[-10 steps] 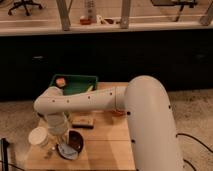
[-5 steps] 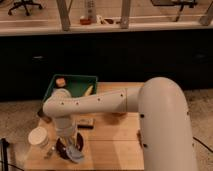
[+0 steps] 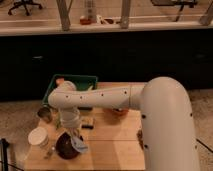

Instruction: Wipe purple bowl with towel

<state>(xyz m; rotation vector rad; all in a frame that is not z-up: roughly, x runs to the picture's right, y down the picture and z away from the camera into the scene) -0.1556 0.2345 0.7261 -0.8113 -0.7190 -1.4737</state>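
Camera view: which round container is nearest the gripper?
The purple bowl, dark, just below the gripper with the towel at its rim; the white cup stands apart, further left in view.

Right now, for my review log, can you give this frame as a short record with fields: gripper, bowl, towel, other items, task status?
gripper: low at the right side of the purple bowl, above the towel
purple bowl: front left of the wooden table
towel: hanging from the gripper at the bowl's right edge
white cup: left of the bowl, apart from it
green tray: back of the table, behind the arm
status: towel at the bowl; wiping looks possible
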